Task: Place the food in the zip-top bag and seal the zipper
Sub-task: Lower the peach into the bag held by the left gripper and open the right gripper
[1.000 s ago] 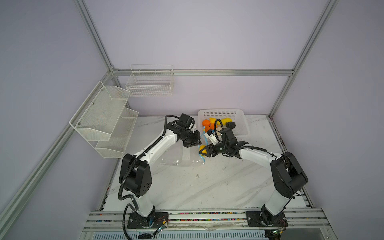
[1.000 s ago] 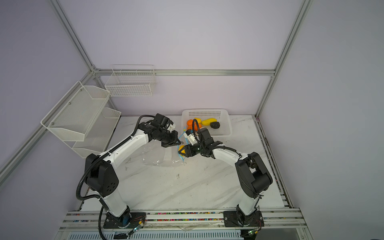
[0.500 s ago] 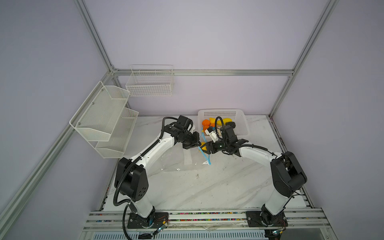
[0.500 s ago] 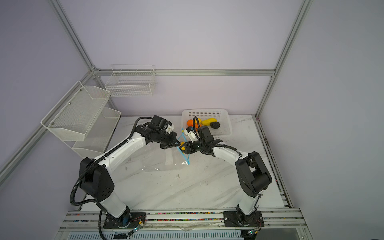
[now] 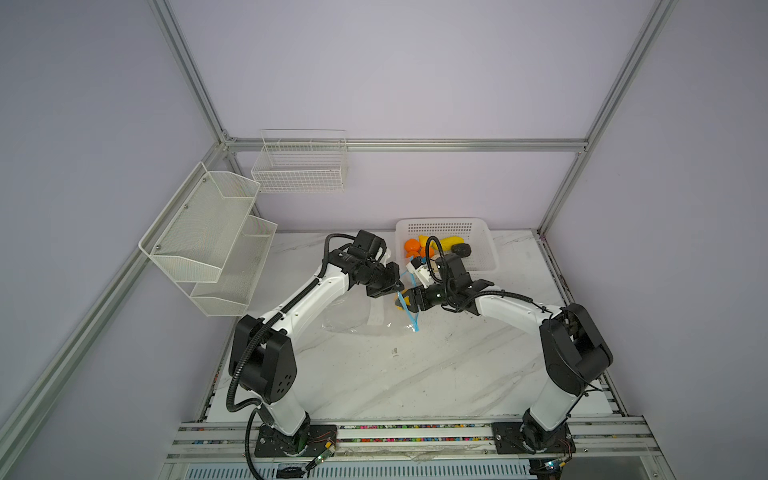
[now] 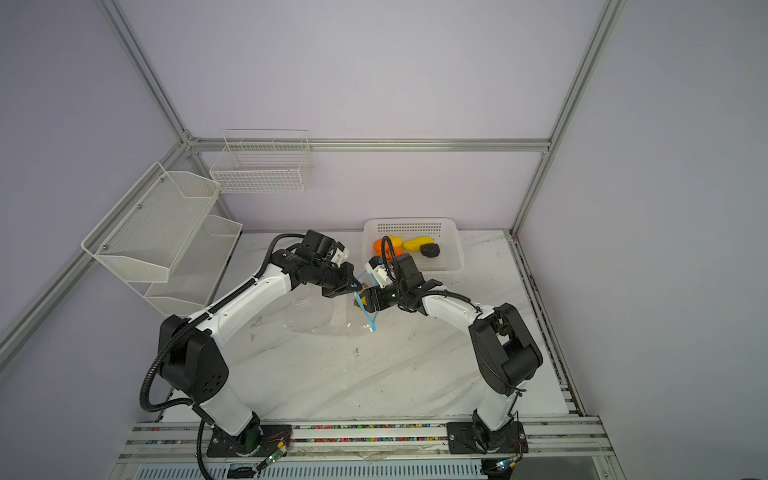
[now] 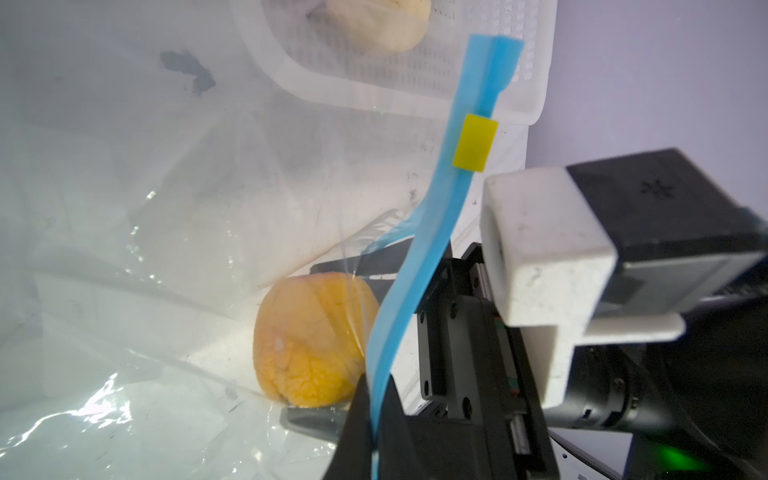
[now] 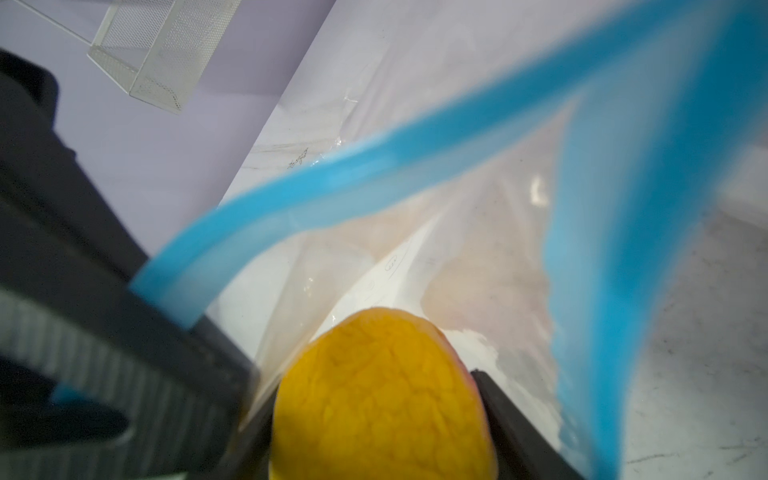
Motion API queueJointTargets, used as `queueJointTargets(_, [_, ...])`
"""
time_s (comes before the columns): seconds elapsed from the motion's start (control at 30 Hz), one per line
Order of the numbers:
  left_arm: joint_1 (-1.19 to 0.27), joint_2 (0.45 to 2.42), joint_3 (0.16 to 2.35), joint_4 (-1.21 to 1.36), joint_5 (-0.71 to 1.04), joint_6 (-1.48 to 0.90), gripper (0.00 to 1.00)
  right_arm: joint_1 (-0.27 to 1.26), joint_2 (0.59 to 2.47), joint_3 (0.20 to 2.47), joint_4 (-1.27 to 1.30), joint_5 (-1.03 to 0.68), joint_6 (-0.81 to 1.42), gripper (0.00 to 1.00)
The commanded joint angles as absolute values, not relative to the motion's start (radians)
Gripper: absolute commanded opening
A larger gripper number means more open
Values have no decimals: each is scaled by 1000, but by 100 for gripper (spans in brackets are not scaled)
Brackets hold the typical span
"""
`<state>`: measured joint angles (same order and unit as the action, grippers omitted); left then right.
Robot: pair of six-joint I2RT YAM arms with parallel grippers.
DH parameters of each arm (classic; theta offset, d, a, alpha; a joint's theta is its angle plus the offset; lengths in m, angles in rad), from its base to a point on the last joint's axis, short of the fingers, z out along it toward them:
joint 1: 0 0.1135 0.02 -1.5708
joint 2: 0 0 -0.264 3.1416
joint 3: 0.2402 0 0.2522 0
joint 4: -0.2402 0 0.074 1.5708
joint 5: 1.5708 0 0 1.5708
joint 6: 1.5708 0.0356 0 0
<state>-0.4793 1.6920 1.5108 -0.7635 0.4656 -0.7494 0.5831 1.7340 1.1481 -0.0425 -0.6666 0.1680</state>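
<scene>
Blue zipper pinched in left hand; right hand clasps dimpled yellow fruit.

- The basket stands at the back of the table, right of the middle, with fruits in it.
- The bag lies in front of it, to the left.
- The zipper runs along the bag's right edge, a single fruit just beside it.

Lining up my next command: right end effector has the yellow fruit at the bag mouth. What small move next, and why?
Probably open the right end effector and let the yellow fruit drop. It sits past the parted zipper, in the mouth of the zip-top bag, which the left end effector holds up by that strip.
</scene>
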Motion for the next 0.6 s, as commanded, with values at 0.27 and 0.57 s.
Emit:
queueJointTargets(0.27, [-479, 1674, 1477, -720, 477, -761, 0, 591, 1730, 1166, -76, -631, 138, 81])
queueJointTargets(0.57, [-464, 1668, 1464, -725, 471, -761, 0, 588, 1666, 1168, -99, -554, 151, 81])
